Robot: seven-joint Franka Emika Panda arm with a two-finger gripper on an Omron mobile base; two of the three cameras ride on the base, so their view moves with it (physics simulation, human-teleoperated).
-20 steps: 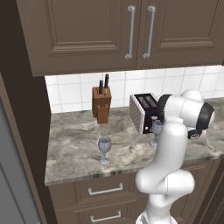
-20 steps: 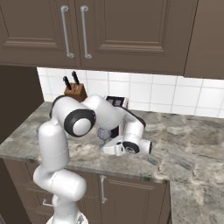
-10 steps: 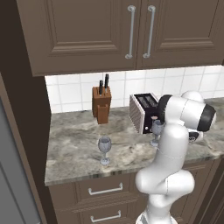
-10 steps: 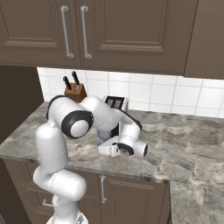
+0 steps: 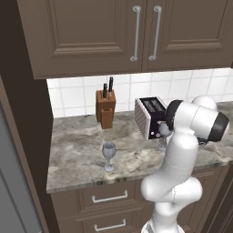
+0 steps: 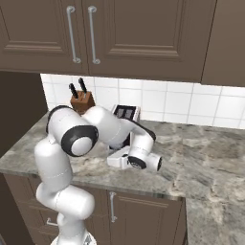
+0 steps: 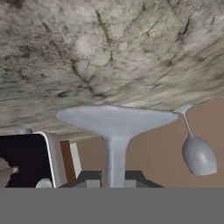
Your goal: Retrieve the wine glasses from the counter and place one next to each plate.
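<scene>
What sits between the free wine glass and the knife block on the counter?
Nothing: in the left base view, bare marbled counter runs from the free wine glass back to the knife block.

toaster (image 5: 150, 116) beside held glass (image 5: 163, 132), counter (image 5: 82, 150) front open

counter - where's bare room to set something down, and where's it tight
The counter is bare along its front left, between the free wine glass and the left end, and on the right stretch past the arm. It is crowded around the toaster, where the gripper closes on the second glass; the knife block stands just left.
</scene>
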